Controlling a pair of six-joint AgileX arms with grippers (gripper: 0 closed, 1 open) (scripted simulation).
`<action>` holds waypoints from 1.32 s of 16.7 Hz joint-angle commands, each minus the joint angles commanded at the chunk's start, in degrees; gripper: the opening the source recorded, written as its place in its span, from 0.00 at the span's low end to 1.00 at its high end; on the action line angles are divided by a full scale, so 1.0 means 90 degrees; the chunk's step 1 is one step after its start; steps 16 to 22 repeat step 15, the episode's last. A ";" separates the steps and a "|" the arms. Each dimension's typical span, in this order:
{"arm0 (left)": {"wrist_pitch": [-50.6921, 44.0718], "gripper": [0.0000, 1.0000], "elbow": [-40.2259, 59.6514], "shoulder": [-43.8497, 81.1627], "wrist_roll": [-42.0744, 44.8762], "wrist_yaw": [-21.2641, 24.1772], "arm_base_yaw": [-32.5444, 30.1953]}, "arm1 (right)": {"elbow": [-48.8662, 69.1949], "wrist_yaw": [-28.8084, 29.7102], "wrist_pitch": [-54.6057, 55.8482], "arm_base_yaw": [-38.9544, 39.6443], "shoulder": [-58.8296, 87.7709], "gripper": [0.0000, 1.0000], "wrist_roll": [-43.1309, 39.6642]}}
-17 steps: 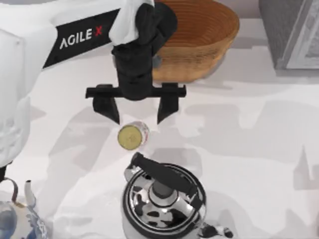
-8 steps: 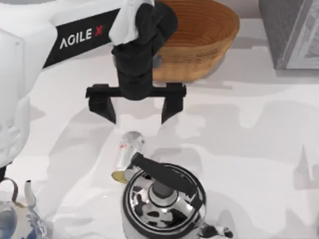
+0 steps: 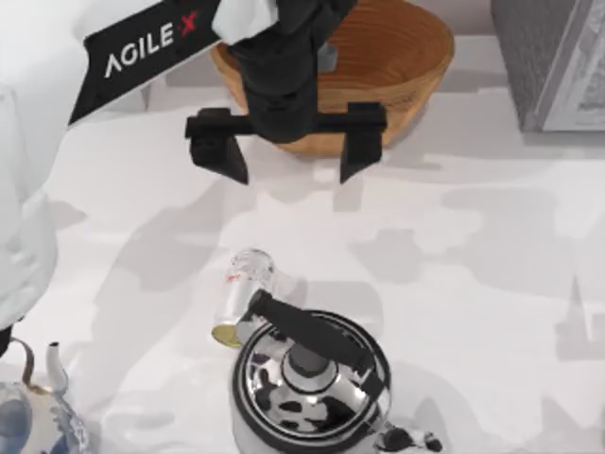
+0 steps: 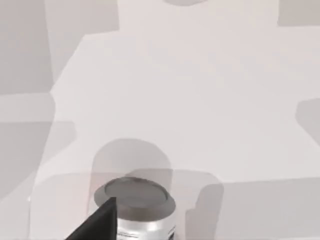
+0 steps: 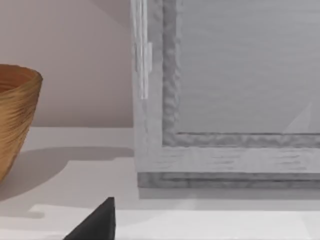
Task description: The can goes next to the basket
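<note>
The small white cylindrical can [image 3: 243,295] is lying tipped against the shiny steel kettle [image 3: 310,383], well apart from the tan woven wicker basket [image 3: 392,66]. The left gripper [image 3: 288,163] is hovering near the basket with jaws spread and empty, so the task is not done.

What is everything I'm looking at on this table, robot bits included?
Small white tin can with red label and gold top: one, lying on its side against the kettle, near the front middle.
Large tan woven wicker basket: one, at the back middle.
Shiny steel kettle with black handle: one, front middle.
Blue-and-white teapot: one, front left corner.
Grey framed cabinet: one, back right corner.
White table: one.
Left gripper: one, black, open, in front of the basket, apart from the can.
</note>
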 joint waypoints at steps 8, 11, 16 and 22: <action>-0.0815 1.00 -0.0093 0.0085 -0.0011 0.0157 0.0106 | 0.0000 0.0000 0.0000 0.0000 0.0000 1.00 0.0000; -0.0762 1.00 -0.0190 0.0092 0.0001 0.0086 0.0176 | 0.0000 0.0000 0.0000 0.0000 0.0000 1.00 0.0000; -0.0665 1.00 -0.0223 0.0069 -0.0015 0.0040 0.0270 | 0.0000 0.0000 0.0000 0.0000 0.0000 1.00 0.0000; -0.0665 1.00 -0.0223 0.0069 -0.0015 0.0040 0.0270 | 0.0000 0.0000 0.0000 0.0000 0.0000 1.00 0.0000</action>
